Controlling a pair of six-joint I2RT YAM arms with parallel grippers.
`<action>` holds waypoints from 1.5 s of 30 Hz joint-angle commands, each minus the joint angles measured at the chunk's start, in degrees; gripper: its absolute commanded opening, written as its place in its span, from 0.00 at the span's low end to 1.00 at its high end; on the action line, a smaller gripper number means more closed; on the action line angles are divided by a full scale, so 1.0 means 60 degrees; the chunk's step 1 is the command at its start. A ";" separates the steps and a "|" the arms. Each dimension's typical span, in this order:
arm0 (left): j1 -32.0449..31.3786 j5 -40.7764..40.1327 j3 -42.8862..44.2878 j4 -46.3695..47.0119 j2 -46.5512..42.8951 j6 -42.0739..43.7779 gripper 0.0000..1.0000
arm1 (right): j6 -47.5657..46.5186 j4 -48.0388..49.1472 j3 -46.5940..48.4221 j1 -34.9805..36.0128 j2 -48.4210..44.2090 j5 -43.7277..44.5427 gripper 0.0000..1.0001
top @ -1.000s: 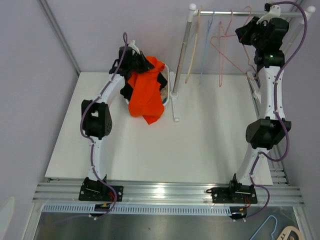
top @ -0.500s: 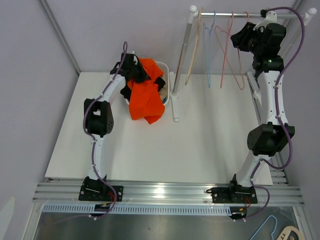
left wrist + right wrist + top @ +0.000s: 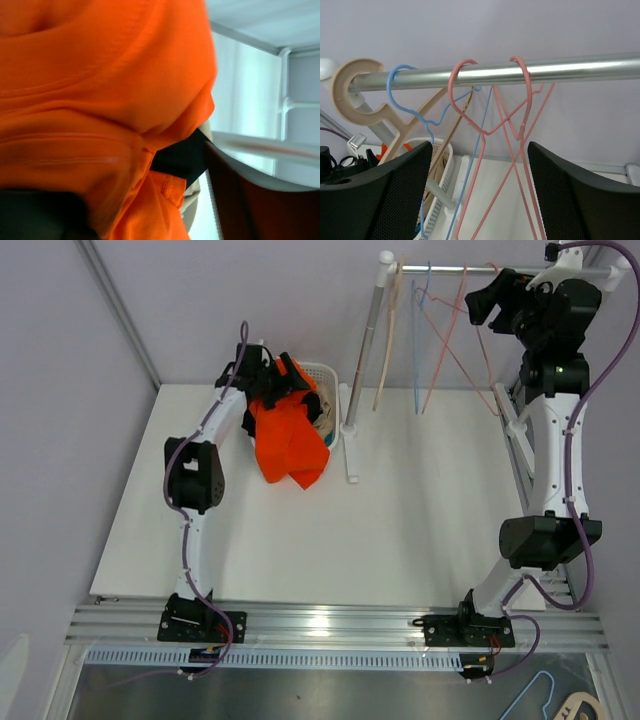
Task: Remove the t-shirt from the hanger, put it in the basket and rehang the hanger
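The orange shirt (image 3: 288,440) is off the hangers. It is bunched up at the left gripper (image 3: 272,378), far back on the left of the counter (image 3: 420,520), and hangs down over the front edge of the white basket (image 3: 324,371). A second ago the left arm was a bit higher. Now it has come lower, and the shirt still lies over the basket. The left wrist view is full of orange cloth (image 3: 100,75) (it covers more than half of it), and the jaws there are wide apart. The right gripper (image 3: 479,150) has moved up and to the right since then. It sits high by the silver rail (image 3: 580,66), with its jaws wide apart and nothing held in them. On the rail hang two pink hangers (image 3: 462,102), a blue hanger (image 3: 394,82) and a tan hanger (image 3: 344,92). No cloth is on any of them. The pink ones hung spread out before, and their wires still spread out at a slant.
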 commanded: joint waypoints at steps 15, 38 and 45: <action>0.0128 -0.0508 -0.2435 -0.1274 -0.6624 0.1345 0.99 | 0.0111 -0.1511 -0.2831 0.0275 -0.4740 0.2540 1.00; -0.1850 -0.2104 -1.2269 -0.0261 -1.8801 0.2181 1.00 | 0.1737 -0.2217 -0.9805 0.0628 -1.2568 0.0813 0.99; -0.1850 -0.1973 -1.2446 -0.0351 -1.9124 0.2226 1.00 | 0.1796 -0.2188 -1.0421 0.0613 -1.2818 0.0521 1.00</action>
